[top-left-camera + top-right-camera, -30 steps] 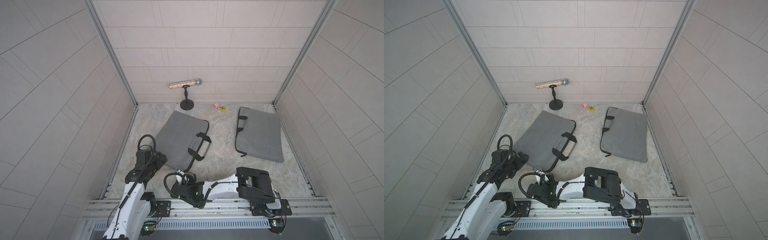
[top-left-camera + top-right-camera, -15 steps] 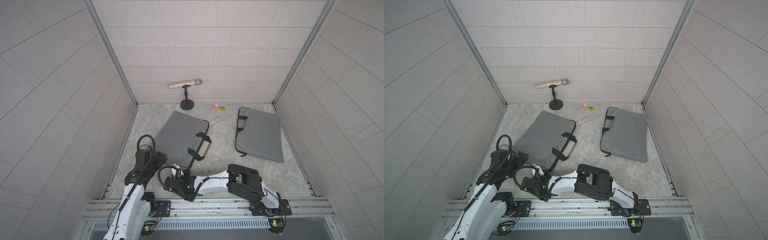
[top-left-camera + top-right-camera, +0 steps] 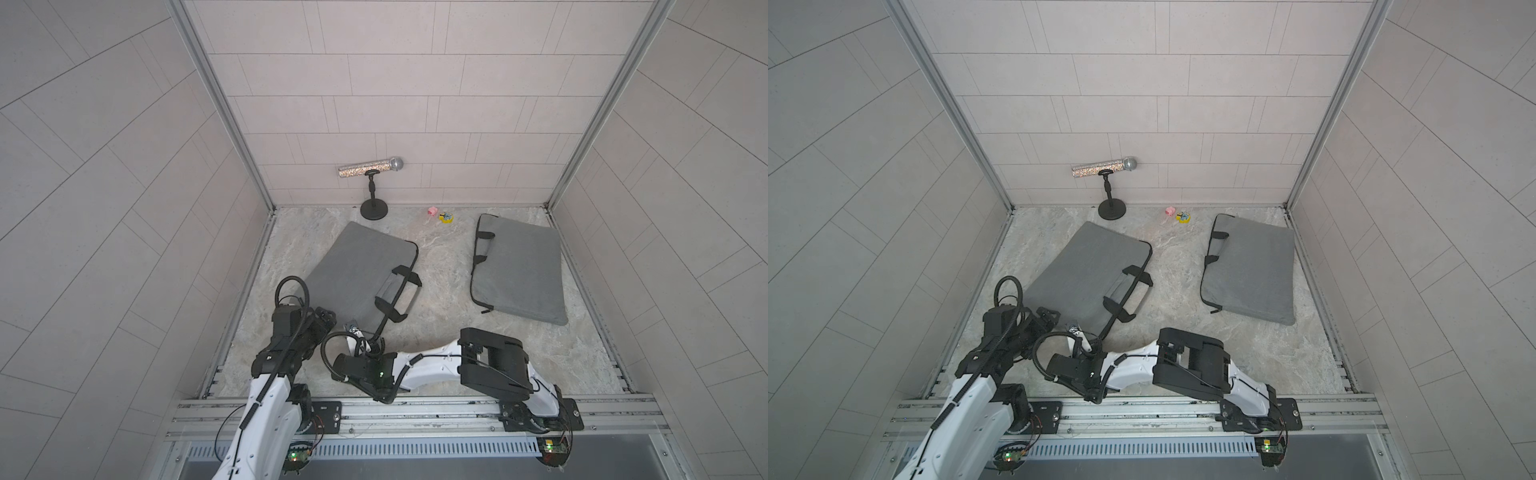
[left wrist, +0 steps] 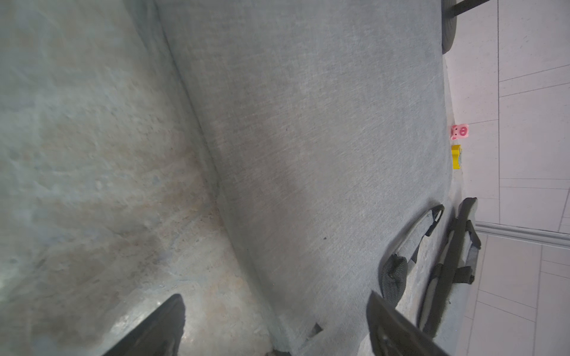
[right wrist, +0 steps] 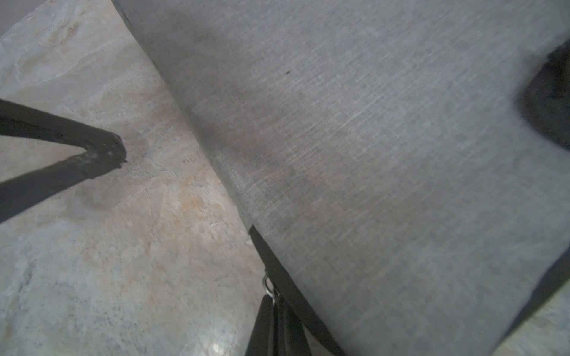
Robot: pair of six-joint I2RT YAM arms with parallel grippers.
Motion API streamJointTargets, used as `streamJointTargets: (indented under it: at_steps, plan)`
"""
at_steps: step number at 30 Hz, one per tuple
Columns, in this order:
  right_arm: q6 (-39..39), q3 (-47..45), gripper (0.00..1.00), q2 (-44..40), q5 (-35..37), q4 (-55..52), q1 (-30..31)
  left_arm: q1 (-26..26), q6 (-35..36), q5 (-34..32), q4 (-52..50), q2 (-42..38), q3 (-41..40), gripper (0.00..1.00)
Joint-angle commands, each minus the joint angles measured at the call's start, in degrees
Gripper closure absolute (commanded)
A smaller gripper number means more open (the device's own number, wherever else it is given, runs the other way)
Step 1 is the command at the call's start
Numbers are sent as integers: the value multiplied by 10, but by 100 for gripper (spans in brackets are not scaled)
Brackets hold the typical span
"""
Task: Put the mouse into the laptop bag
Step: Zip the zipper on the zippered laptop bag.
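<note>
Grey fabric laptop bag (image 3: 357, 266) lies flat on the marbled stone-look tabletop (image 3: 440, 270), left of centre in both top views. It is turned at an angle, with its black-and-grey carry handles (image 3: 397, 295) on the side facing the middle. Both arms crowd its near corner.

Right gripper (image 5: 274, 303) is pinched fully together at the bag's black zipper edge, clamped on the small metal-ringed zipper pull (image 5: 268, 286). The ring shows just past the fingertips; the tab itself is hidden between them.

Left gripper (image 4: 274, 296) is spread wide, holding nothing, low over the bag's near edge just beside the right one. One finger is over bare tabletop, the other over the grey fabric. Contact with the bag: cannot tell.

Mouse: not made out in any view, so its place cannot be told.

Second grey fabric bag (image 3: 521, 270) lies flat, well apart, toward the right wall. By the back wall a glittery silver microphone (image 3: 370, 168) lies horizontal on a black round-base stand (image 3: 374, 208). Near it, a small pink pig toy (image 3: 432, 211) sits just beside a small yellow toy (image 3: 446, 216).
</note>
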Motion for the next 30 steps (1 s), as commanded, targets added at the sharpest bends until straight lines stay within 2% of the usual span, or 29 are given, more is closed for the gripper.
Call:
streamJointTargets:
  at_steps: [1,6,11,14,18,21,26,27,30]
  plan:
    - [2,-43,100,-30,-34,-1,1,1,-24,30,50,2,-23,13]
    - [-8,-81,100,-62,-38,31,1,1,-27,32,75,25,-27,19]
    - [-53,-114,100,-88,-53,63,1,1,0,23,70,66,-4,27]
    - [-62,-131,100,-104,-59,74,3,1,-6,38,115,101,-11,31]
    - [-71,-154,100,-120,-65,92,4,1,-9,41,152,143,-12,43]
    - [-83,-169,100,-124,-77,115,5,2,-1,40,168,167,-7,56]
    - [-89,-187,100,-131,-94,136,6,4,7,20,182,200,8,94]
    - [-90,-191,100,-133,-94,136,6,4,9,17,181,205,11,99]
    - [-86,-214,100,-147,-86,138,6,7,14,-1,168,219,18,100]
